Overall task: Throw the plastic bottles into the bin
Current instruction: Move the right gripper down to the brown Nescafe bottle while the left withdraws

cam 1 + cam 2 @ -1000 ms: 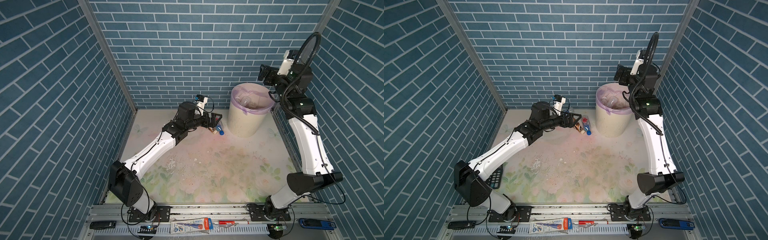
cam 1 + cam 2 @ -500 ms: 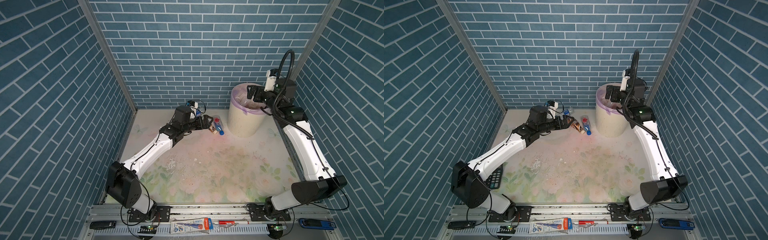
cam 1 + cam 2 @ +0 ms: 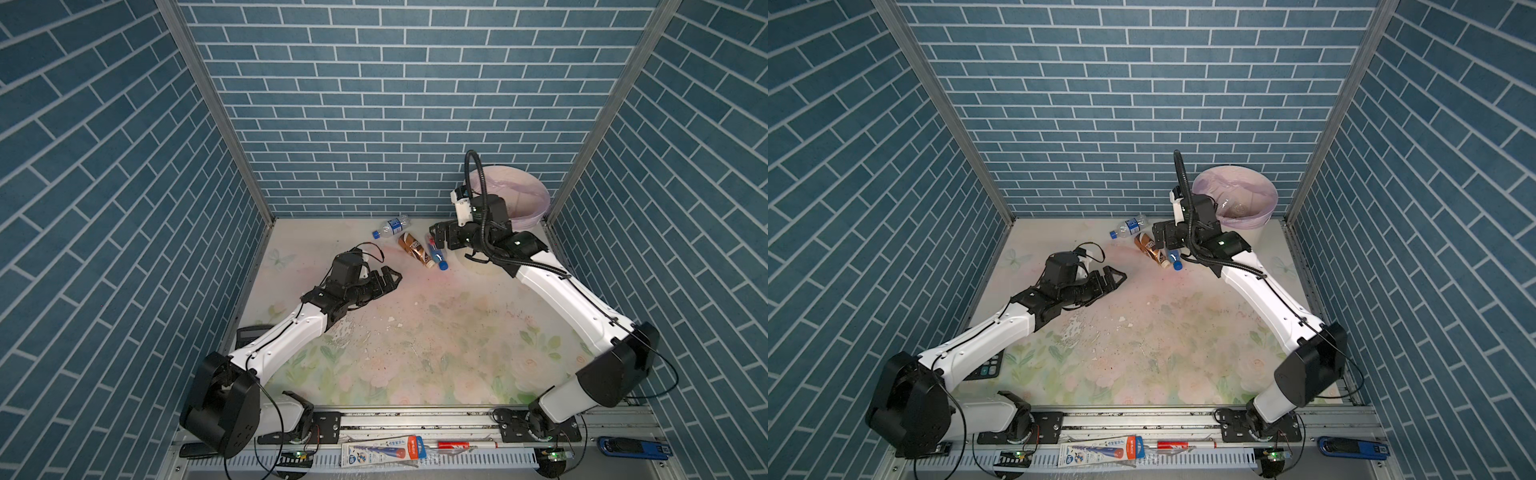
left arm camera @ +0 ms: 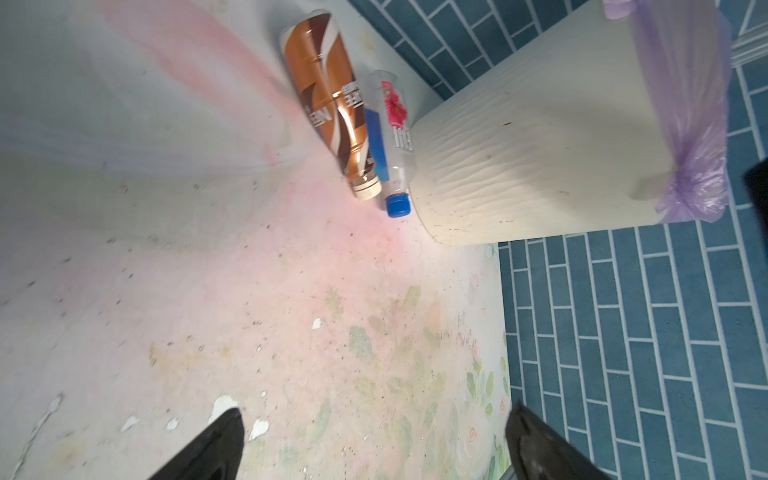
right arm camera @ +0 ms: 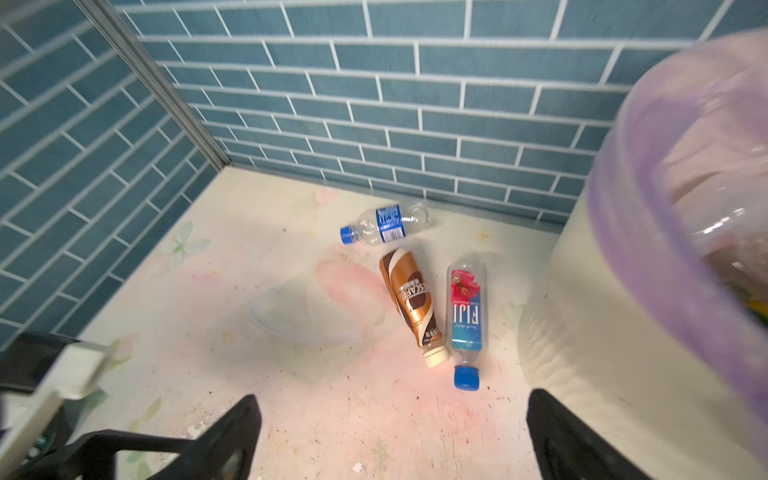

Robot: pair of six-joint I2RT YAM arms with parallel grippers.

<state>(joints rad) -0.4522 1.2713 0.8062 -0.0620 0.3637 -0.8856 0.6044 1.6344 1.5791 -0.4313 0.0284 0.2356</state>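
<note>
Three plastic bottles lie near the back wall: a clear one with a blue label [image 3: 390, 226] [image 5: 384, 222], a brown one [image 3: 413, 248] [image 4: 328, 95] [image 5: 409, 299], and a clear blue-capped one [image 3: 437, 255] [image 4: 395, 137] [image 5: 465, 316] next to the bin's foot. The cream bin [image 3: 530, 199] [image 3: 1237, 193] [image 4: 532, 145] with its lilac bag stands at the back right, with clear bottles inside. My right gripper [image 3: 434, 237] [image 5: 392, 401] hangs open well above the blue-capped bottle, holding nothing. My left gripper [image 3: 392, 276] [image 4: 376, 415] is open and empty, left of and nearer than the bottles.
A black calculator [image 3: 986, 368] lies at the table's left edge under the left arm. Blue brick walls close in the back and both sides. A pen packet [image 3: 382, 451] and a blue tool [image 3: 631, 446] rest on the front rail.
The left arm has pulled back from the bottles toward the front left. The right arm has come down from above the bin to well above the bottles. Both grippers stayed open.
</note>
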